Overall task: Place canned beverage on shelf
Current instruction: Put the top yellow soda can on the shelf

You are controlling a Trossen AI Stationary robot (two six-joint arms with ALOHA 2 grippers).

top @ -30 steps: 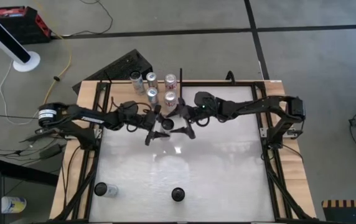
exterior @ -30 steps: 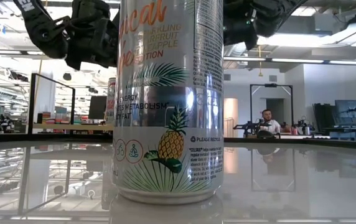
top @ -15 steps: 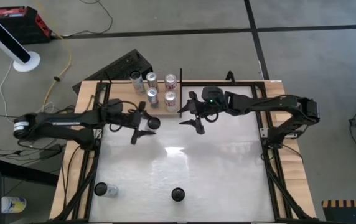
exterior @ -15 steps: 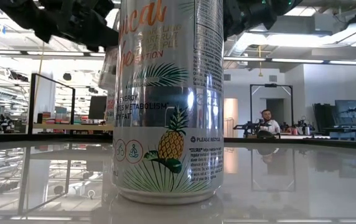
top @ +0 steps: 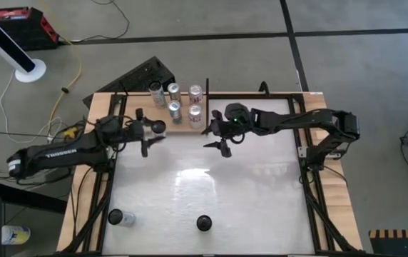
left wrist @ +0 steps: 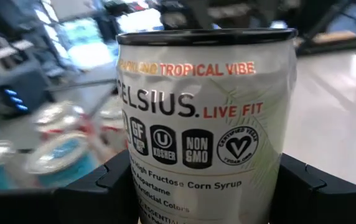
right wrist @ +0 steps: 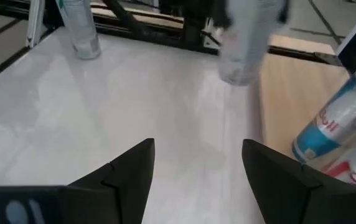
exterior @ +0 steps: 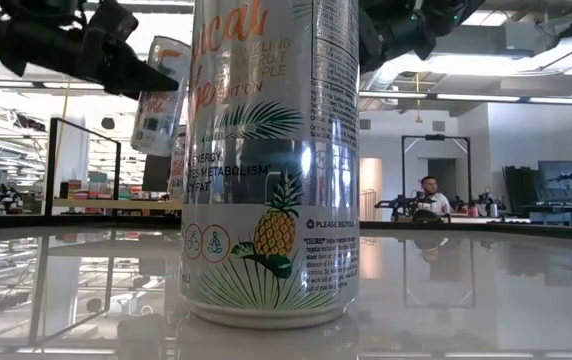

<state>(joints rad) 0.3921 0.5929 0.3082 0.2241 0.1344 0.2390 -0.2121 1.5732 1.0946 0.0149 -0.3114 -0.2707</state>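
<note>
Shelf (top: 179, 121) already carries five cans; I hold another can (left wrist: 206, 118) clamped in the left gripper (top: 149, 133) just beside it, unplaced, while the right gripper (top: 217, 135) hangs nearby, fingers apart and empty.

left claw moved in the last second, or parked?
Yes. In the high view the left claw, shut on a can, has pulled back toward the table's left side, close to the cans standing on the shelf.

Eight cans (top: 175, 91) show, one shelf (top: 181, 126), two arms (top: 289, 121) and one person (exterior: 429, 190).
</note>
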